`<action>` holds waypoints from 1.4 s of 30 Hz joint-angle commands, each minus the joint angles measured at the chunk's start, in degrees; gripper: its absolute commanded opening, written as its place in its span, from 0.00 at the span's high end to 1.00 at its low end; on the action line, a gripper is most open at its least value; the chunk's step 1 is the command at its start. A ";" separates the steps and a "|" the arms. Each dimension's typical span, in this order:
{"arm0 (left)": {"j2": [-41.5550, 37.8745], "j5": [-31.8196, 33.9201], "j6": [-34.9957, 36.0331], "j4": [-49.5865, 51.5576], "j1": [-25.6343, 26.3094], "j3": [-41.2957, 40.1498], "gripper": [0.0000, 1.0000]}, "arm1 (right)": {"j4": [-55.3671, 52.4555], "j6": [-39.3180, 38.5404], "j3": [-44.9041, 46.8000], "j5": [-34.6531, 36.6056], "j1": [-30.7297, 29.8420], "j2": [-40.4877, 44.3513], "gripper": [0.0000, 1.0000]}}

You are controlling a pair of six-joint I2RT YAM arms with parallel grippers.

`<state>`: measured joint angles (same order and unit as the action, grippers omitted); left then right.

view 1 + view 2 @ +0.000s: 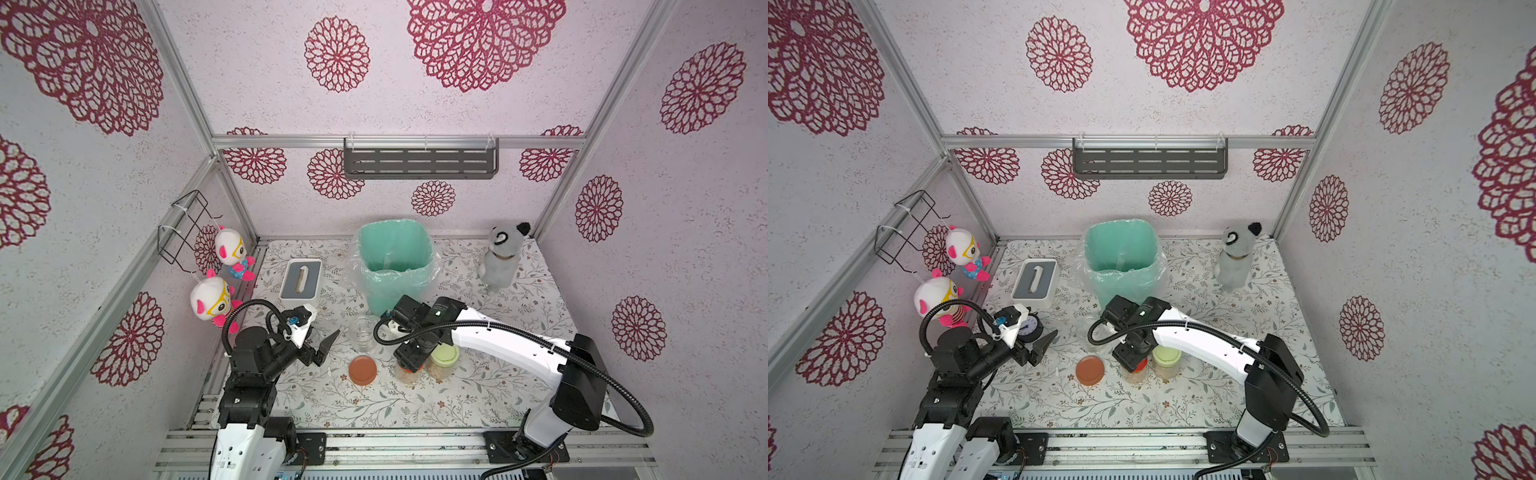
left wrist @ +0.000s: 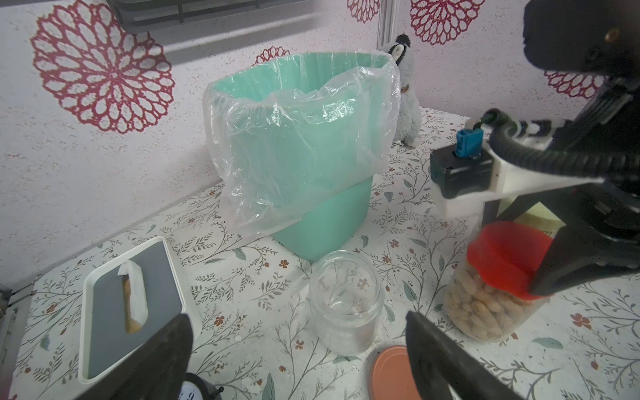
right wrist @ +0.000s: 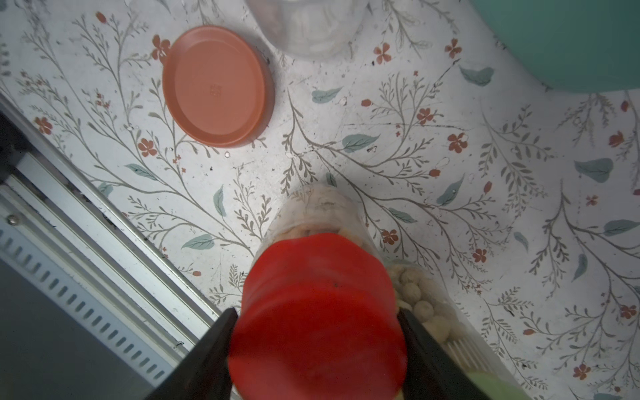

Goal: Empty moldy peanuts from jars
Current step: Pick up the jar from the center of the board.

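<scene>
A clear jar with a red lid [image 3: 318, 277] stands on the flowered table, filled with tan moldy peanuts [image 2: 481, 311]. My right gripper [image 3: 317, 311] reaches down from above, and its jaws press on both sides of that red lid [image 2: 498, 266]. Touching it stands a second peanut-filled jar with a pale green lid [image 1: 444, 356]. An empty open jar [image 2: 346, 298] stands in front of the mint-green bin [image 1: 399, 286], and its brown lid [image 1: 362, 370] lies flat on the table nearby. My left gripper [image 2: 298, 322] hovers open, a little left of the empty jar, holding nothing.
The bin [image 2: 329, 225] has a clear plastic liner. A white-and-grey tissue box [image 1: 300, 278] sits back left, and a small clock [image 1: 1027, 328] lies under the left arm. A grey plush animal [image 1: 503, 257] stands back right. Two plush dolls [image 1: 230, 249] hang on the left wall.
</scene>
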<state>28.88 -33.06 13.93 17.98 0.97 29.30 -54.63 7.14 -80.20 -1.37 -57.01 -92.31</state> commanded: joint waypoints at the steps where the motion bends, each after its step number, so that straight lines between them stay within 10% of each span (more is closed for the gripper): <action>1: 0.25 -2.67 2.08 1.73 0.17 2.04 0.03 | 5.31 1.68 -0.53 -3.29 2.53 6.78 1.00; 8: 4.34 -8.00 2.23 1.76 2.70 5.30 0.03 | 11.08 2.71 0.48 -8.82 7.82 13.14 1.00; 27: 18.23 9.71 -0.19 -7.35 26.27 11.54 0.03 | 25.70 6.11 0.03 -18.85 14.83 20.44 1.00; 42: 26.00 14.77 -0.19 -12.96 31.21 14.92 0.03 | 31.19 7.74 -2.07 -24.93 14.83 15.92 1.00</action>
<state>54.26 -19.18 14.50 7.86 31.27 43.40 -28.97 13.19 -80.77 -24.01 -42.35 -76.84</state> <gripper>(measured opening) 0.974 0.674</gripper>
